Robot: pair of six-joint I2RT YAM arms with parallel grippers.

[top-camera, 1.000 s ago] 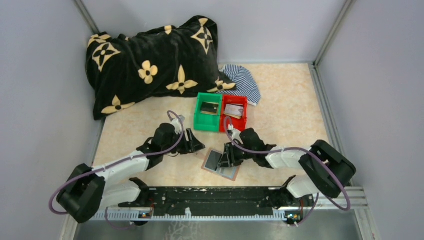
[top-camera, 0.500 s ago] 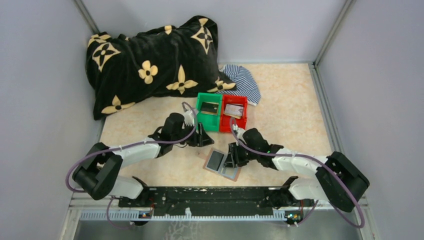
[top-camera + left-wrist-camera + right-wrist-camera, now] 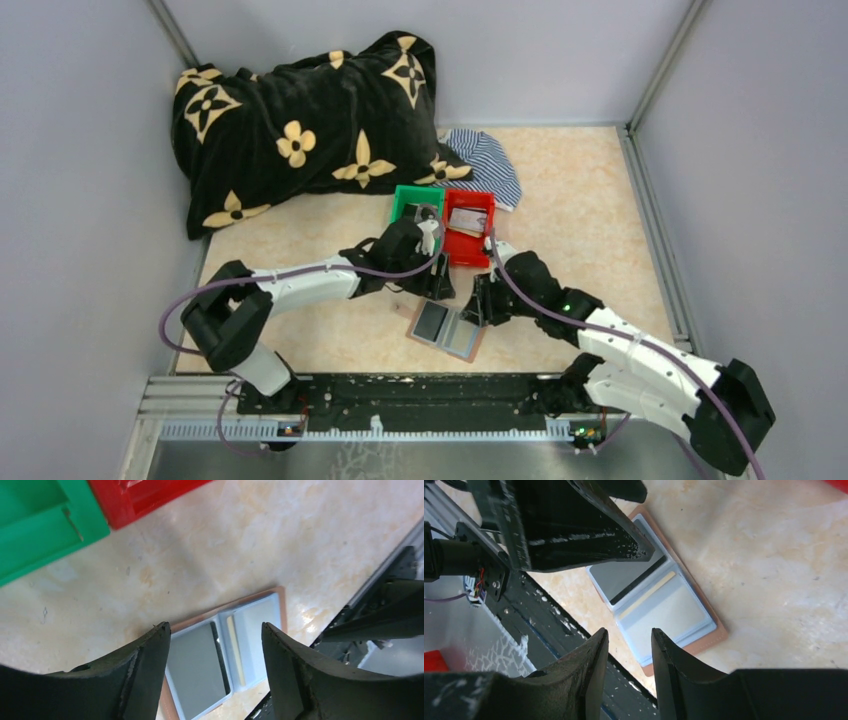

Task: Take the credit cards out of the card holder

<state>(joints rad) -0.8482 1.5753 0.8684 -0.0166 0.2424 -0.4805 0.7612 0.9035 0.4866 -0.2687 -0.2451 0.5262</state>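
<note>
Hovering over the card holder (image 3: pixel 446 330), left hand (image 3: pixel 214 630) and right hand (image 3: pixel 629 635) both spread empty, green bin (image 3: pixel 403 205) half hidden.

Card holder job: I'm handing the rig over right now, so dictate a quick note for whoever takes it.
Left gripper: open and empty, fingers spread above the card holder.
Right gripper: open and empty, also over the card holder.
The card holder lies open and flat on the table, in front of the red bin.
Done: one card lies in the red bin.
Left: a grey card and a gold-tan card sit in the card holder's pockets and need pulling out.
</note>
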